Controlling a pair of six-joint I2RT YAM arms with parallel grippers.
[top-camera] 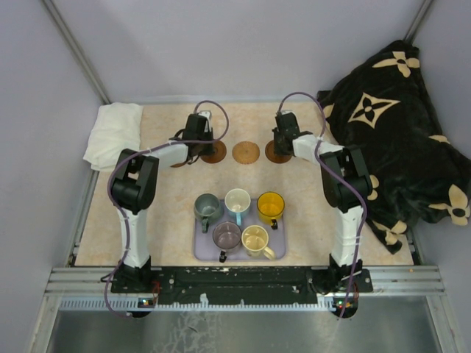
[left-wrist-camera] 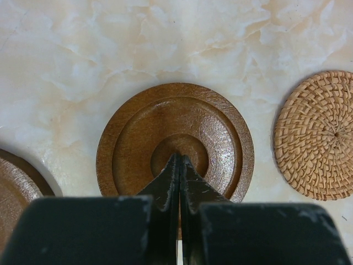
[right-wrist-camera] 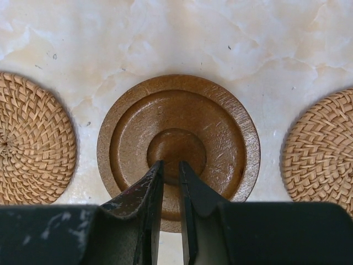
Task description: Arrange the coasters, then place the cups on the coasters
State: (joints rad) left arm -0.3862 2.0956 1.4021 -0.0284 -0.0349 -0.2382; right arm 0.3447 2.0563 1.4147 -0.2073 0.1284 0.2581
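The left hand (left-wrist-camera: 179, 161) is shut tight, tips pressed together over the hub of a dark wooden coaster (left-wrist-camera: 165, 124). A woven coaster (left-wrist-camera: 317, 135) lies just beside it, and another dark disc (left-wrist-camera: 16, 187) shows at the frame's edge. The right hand (right-wrist-camera: 171, 165) has its jaws parted by a narrow slit, gripping nothing, over a second dark coaster (right-wrist-camera: 176, 110), which is flanked by a woven disc (right-wrist-camera: 33, 138) and a woven neighbour (right-wrist-camera: 325, 149). Nearer the arm bases on the tabletop (top-camera: 169, 213), a lavender tray (top-camera: 200, 254) holds the grey-green cup (top-camera: 207, 207), white cup (top-camera: 237, 200), yellow cup (top-camera: 270, 206), purplish cup (top-camera: 227, 235) and cream cup (top-camera: 255, 240), well apart from the coasters
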